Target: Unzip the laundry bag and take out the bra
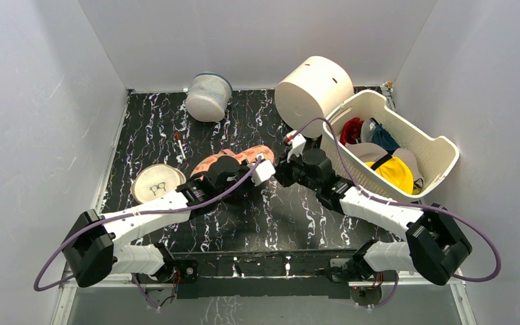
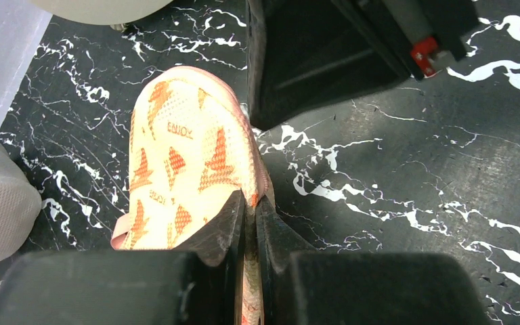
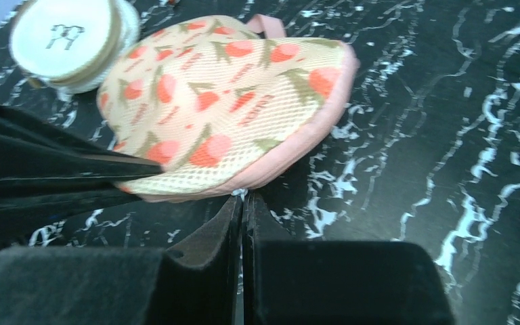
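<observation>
The laundry bag (image 1: 238,156), salmon-orange with red and green motifs, is held up by its edge over mid-table, zipped, partly under my left arm. My left gripper (image 2: 252,202) is shut on the bag's pink-piped edge; the bag (image 2: 183,152) stretches away from its fingers. My right gripper (image 3: 243,198) is shut at the bag's (image 3: 230,95) near edge, pinching a small pale zipper pull (image 3: 242,193) at its tips. In the top view the left gripper (image 1: 261,167) and right gripper (image 1: 284,169) meet at the bag's right end. The bra is hidden.
A grey-white mesh cylinder (image 1: 208,96) lies at the back. A large cream drum (image 1: 313,88) lies beside a white basket (image 1: 440,145) holding yellow, red and teal garments. A beige disc with a glasses drawing (image 1: 157,183) sits left, also in the right wrist view (image 3: 68,37).
</observation>
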Robot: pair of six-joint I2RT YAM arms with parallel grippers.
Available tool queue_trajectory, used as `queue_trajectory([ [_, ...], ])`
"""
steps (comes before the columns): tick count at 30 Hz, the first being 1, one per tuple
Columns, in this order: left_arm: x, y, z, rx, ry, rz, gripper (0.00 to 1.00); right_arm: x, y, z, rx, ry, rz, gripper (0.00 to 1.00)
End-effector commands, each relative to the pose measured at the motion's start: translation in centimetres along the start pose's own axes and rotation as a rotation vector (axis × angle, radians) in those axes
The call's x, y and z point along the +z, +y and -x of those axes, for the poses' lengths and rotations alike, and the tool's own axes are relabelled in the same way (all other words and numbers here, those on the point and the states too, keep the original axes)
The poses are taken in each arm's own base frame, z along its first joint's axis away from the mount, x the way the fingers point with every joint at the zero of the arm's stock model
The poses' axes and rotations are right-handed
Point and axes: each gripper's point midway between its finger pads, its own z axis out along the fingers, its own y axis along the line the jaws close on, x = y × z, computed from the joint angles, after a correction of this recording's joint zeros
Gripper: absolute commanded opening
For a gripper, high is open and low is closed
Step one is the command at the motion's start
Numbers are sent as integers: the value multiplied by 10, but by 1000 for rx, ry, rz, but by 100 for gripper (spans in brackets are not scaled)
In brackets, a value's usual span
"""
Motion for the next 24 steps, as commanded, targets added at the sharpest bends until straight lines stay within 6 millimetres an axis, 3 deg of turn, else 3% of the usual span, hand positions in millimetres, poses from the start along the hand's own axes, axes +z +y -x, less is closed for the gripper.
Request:
queue_trajectory([
  [1, -7, -9, 16, 22, -65, -54, 0, -15, -56, 15, -67, -18, -248, 0],
  [7, -1, -19, 10, 23, -43, -104, 0, -29, -67, 11, -70, -3, -288, 0],
  [13, 9, -33, -5, 15, 25, -170, 3, -34, -43, 0, -19, 37, -168, 0],
  [18, 10, -38, -3, -17, 27, -197, 40, -40, -12, -17, 65, 90, -11, 0],
  [24, 11, -49, 16, -96, -26, -261, 63, -46, 20, -20, 203, 88, 137, 0],
])
